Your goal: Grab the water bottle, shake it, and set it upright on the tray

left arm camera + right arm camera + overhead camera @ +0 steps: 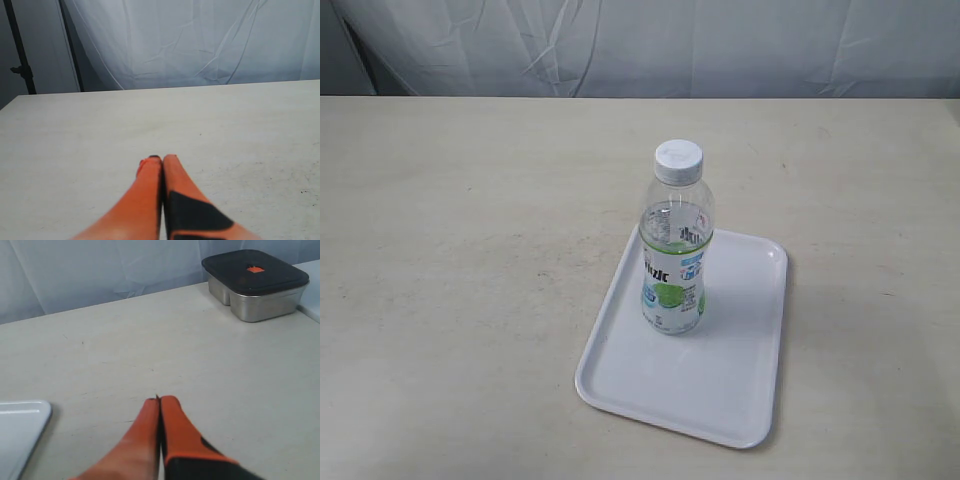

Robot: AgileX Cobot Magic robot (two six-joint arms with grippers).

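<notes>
The water bottle [675,245], clear with a white cap and a lime label, stands upright on the white tray [720,390], toward its far left part. No arm shows in the exterior view. In the left wrist view my left gripper [161,159] is shut, its orange fingers pressed together over bare table, with nothing in them. My right gripper [159,401] is shut and empty too. A corner of the tray [20,427] shows at the edge of the right wrist view, apart from the fingers. The bottle is out of both wrist views.
A steel box with a dark lid [257,284] sits at the far side of the table in the right wrist view. A white cloth backdrop [640,45] hangs behind the beige table [450,260]. A dark stand pole [20,55] rises behind the table.
</notes>
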